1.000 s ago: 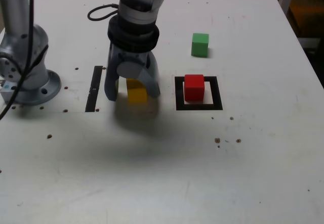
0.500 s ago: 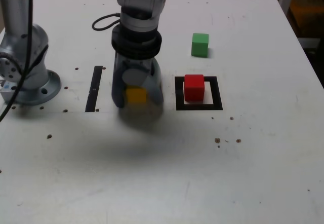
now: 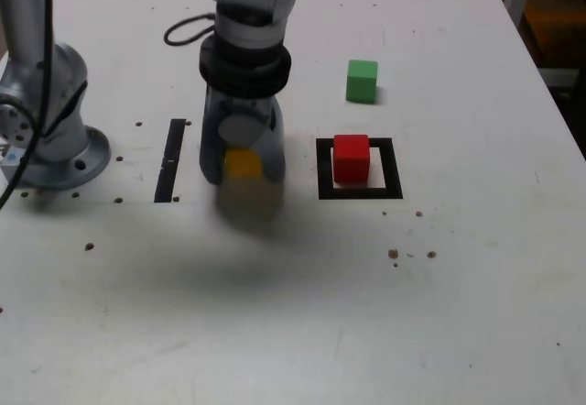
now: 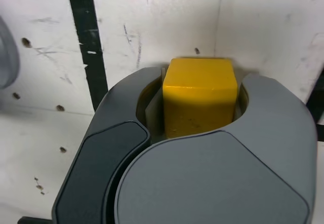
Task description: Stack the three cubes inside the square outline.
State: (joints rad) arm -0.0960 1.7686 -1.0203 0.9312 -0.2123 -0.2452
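Note:
The yellow cube [image 3: 243, 163] sits between the fingers of my gripper [image 3: 243, 169], which is shut on it just above the table, left of the square outline in the exterior view. The wrist view shows the yellow cube [image 4: 199, 97] clamped between the grey jaws. The red cube [image 3: 351, 158] stands inside the black square outline [image 3: 358, 190]. The green cube [image 3: 362, 81] lies on the table behind the outline, apart from it.
A narrow black strip [image 3: 171, 159] lies on the table at the gripper's left in the exterior view, also seen as a black strip [image 4: 85, 41] in the wrist view. The arm's grey base [image 3: 50, 139] stands at the far left. Small dark specks dot the white table [image 3: 302, 313].
The gripper's fingers have closed onto the yellow cube, and the cube now sits a little higher between them than before.

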